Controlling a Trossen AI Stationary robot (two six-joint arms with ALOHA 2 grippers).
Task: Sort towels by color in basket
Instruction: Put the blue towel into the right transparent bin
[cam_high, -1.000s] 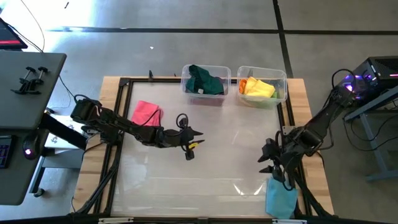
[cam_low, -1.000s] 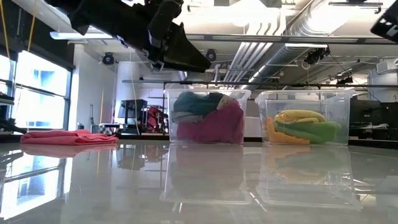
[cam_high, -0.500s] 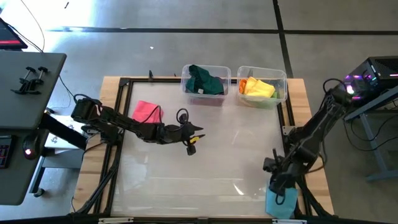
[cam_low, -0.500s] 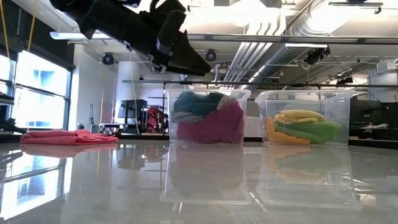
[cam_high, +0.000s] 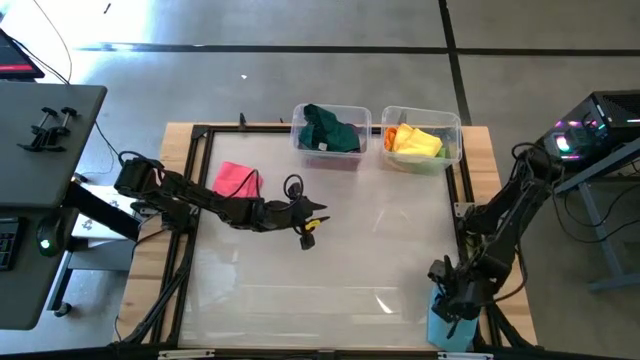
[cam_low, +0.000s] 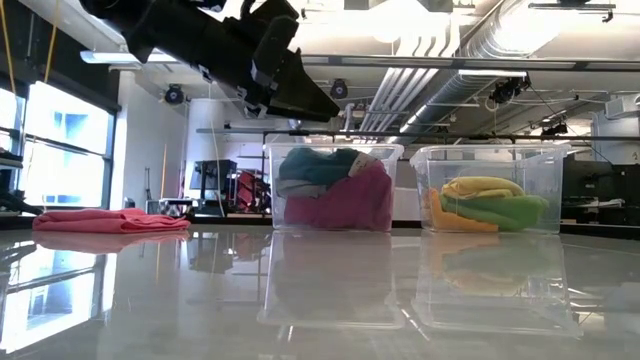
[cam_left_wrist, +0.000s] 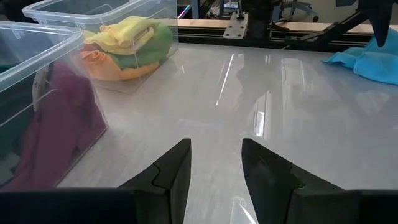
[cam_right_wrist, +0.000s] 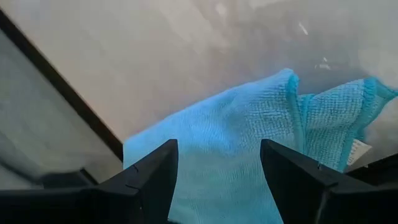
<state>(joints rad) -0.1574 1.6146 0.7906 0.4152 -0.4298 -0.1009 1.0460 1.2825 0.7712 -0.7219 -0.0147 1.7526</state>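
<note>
The right gripper hangs directly over the light blue terry-cloth towel at about five o'clock on the glossy pale table, its two dark fingers spread wide with the cloth showing between them and nothing held. That towel lies crumpled at the table's front-right corner, just beside the black frame rail; a hemmed edge and a small white label show on one fold.

The cloth looks light, limp and thin, so it will drape and sag once lifted, and a single layer could slide out of a shallow pinch. The raised fold beside the hem seems the best place to close on, since it offers bunched material to bite.

The left gripper, also spread and empty, waits above the table's middle. A flat pink cloth rests at ten o'clock. At twelve o'clock stands a clear plastic bin holding dark green and magenta cloths, and at one o'clock a second clear bin with yellow, orange and light green cloths.
</note>
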